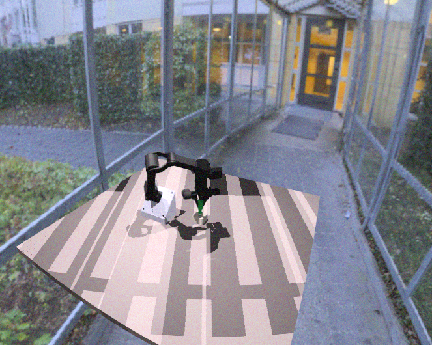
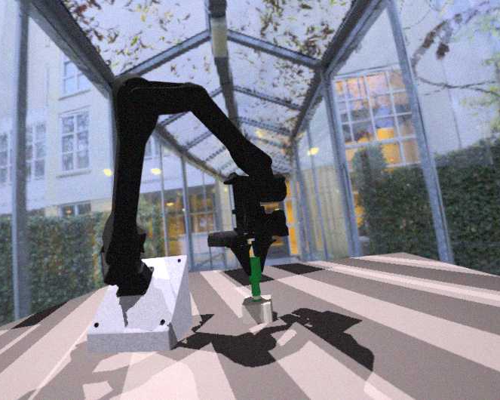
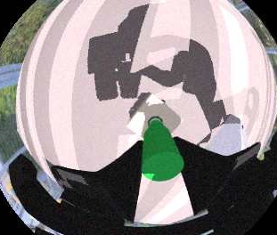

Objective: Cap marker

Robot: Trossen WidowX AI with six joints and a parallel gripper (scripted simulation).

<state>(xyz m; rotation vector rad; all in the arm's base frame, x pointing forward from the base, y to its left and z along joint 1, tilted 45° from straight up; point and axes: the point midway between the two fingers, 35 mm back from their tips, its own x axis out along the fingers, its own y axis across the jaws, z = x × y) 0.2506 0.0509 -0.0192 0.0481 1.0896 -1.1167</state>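
From the top view, you see the pincer (image 1: 200,202) pointing straight down over the holder block (image 1: 201,219), clenched on the green cap (image 1: 199,206). The cap sits directly above the block, near the arm's white base (image 1: 166,211) on the striped surface (image 1: 253,260). At this range you cannot tell whether the cap has met the marker, so do not judge depth from here.

From the exterior view, you get the height. The cap (image 2: 254,274) hangs upright in the pincer (image 2: 252,251), and its lower end reaches a green collar just above the holder block (image 2: 258,310); the marker itself is largely covered. It looks as if the cap is on but perhaps not fully seated. Press straight down, slowly, keeping the cap vertical so that it does not bind or tip the block. Release only once it stops sinking.

From the wrist view, you get the alignment that the others lack. You look down along the cap (image 3: 159,153), and a dark ring, probably the marker (image 3: 155,121), shows at its far end, centred on the pale holder block (image 3: 170,117). Cap and block line up well; the side offset seems small. Depth is unreadable here.
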